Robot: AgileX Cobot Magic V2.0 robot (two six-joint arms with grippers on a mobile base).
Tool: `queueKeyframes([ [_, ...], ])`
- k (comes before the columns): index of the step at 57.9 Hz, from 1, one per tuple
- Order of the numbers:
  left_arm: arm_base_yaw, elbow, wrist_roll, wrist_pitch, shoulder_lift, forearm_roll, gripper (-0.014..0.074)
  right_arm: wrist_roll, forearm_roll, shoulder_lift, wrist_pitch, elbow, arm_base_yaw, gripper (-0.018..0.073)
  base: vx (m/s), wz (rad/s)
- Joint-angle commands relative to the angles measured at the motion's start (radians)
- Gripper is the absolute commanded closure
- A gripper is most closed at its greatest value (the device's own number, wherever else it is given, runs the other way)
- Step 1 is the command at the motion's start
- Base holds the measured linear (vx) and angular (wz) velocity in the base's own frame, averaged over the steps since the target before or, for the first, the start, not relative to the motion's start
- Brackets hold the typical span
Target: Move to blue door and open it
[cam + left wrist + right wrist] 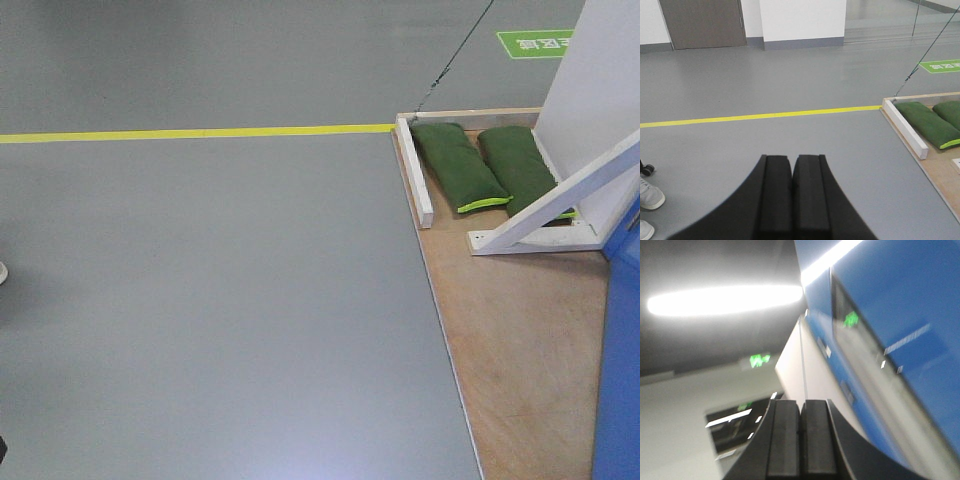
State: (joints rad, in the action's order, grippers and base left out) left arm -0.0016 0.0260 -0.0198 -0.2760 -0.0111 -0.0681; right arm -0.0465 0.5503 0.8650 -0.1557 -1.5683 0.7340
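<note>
Both your left gripper (792,165) and right gripper (800,407) sit closed, empty. The blue door (620,380) occupies the front view's lower right edge. Approach appears near complete; gripping and opening remain outstanding.

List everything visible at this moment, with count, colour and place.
door: 1, blue, right edge of front view
platform: 1, bare wood, on the floor at right
frame: 1, white, panel and slanted brace beside the door
bags: 2, green, side by side at the platform's far corner
line: 1, yellow, across the grey floor to the platform's corner
sign: 1, green, on the floor beyond the platform
cable: 1, dark, running off from the platform's far corner
shoes: 2, pale, bottom left of left wrist view
far door: 1, grey-brown, back wall
left claw: 1, black, shut, empty
right claw: 1, black, shut, empty, near the door
</note>
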Motion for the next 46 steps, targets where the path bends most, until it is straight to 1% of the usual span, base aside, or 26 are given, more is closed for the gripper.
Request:
queueKeyframes([
  [1,-0.006,-0.026,-0.007,0.085,-0.012,0.002,0.0524,0.007,0.088,0.006,-0.061,-0.019,0.007,0.0547,0.0,0.0],
  [6,-0.006,-0.026,-0.007,0.085,-0.012,0.002,0.0524,0.007,0.137,0.01,-0.174,-0.019,0.007,0.0547,0.0,0.0],
  [7,-0.006,-0.026,-0.007,0.085,-0.012,0.002,0.0524,0.007,0.153,0.012,-0.217,-0.019,0.007,0.0547,0.0,0.0],
  [12,-0.006,-0.026,-0.007,0.085,-0.012,0.002,0.0524,0.007,0.189,0.023,-0.342,-0.012,0.007,0.0547,0.0,0.0],
  [16,-0.006,-0.026,-0.007,0.085,-0.012,0.002,0.0524,0.007,0.231,0.026,-0.416,0.007,0.007,0.0547,0.0,0.0],
  [19,-0.006,-0.026,-0.007,0.085,-0.012,0.002,0.0524,0.007,0.275,0.027,-0.455,0.024,0.007,0.0547,0.0,0.0],
  [23,-0.006,-0.026,-0.007,0.085,-0.012,0.002,0.0524,0.008,0.379,0.027,-0.475,0.063,0.007,0.0547,0.0,0.0],
  [28,-0.006,-0.026,-0.007,0.085,-0.012,0.002,0.0524,0.008,0.536,0.026,-0.453,0.107,0.007,0.0547,0.0,0.0],
  [34,-0.006,-0.026,-0.007,0.085,-0.012,0.002,0.0524,0.008,0.65,0.017,-0.349,0.151,0.007,0.0547,0.0,0.0],
  [40,-0.006,-0.026,-0.007,0.085,-0.012,0.002,0.0524,0.008,0.706,0.013,-0.188,0.184,0.007,0.0547,0.0,0.0],
  [46,-0.006,-0.026,-0.007,0.085,-0.012,0.002,0.0524,0.008,0.71,0.008,-0.038,0.206,0.007,0.0547,0.0,0.0],
])
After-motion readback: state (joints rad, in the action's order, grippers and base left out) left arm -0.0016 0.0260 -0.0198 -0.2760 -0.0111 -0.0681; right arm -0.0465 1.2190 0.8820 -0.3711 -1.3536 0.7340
